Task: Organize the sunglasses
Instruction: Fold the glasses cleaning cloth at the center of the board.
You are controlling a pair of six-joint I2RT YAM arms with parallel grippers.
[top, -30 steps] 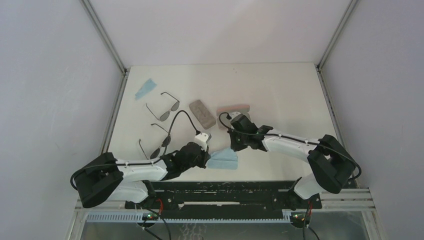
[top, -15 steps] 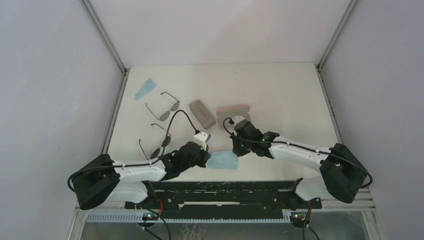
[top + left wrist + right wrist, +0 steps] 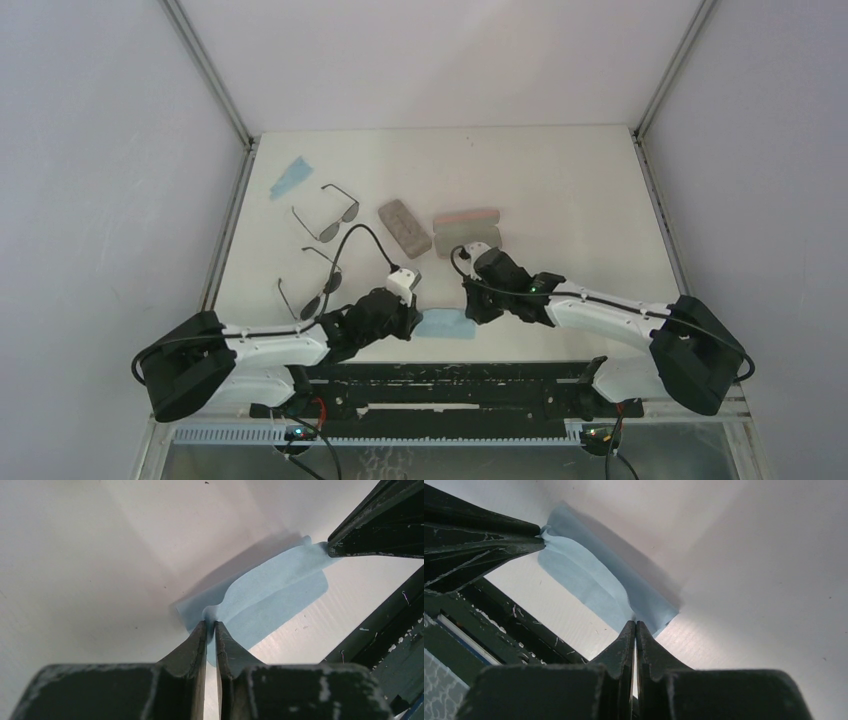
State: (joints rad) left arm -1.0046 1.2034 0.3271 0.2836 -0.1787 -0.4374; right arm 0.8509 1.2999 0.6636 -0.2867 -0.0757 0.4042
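Observation:
Two pairs of sunglasses lie on the left of the table: one pair (image 3: 330,215) farther back, the other pair (image 3: 312,290) beside my left arm. Neither gripper touches them. Between the grippers a folded light blue cloth (image 3: 445,324) lies low near the table's front edge. My left gripper (image 3: 412,322) (image 3: 210,623) pinches the cloth (image 3: 270,595) at its left end, jaws only a slit apart with a pucker of cloth between the tips. My right gripper (image 3: 472,312) (image 3: 635,622) is shut on the right end of the cloth (image 3: 589,575).
A grey-brown case (image 3: 404,228) and a pink case (image 3: 467,218) lie mid-table behind the grippers. A second light blue cloth (image 3: 290,177) sits at the back left. The black rail (image 3: 450,372) at the arms' bases runs just in front of the held cloth.
Both grippers have come toward the front edge with the cloth, which now looks narrower. The left jaws have parted by a slit.

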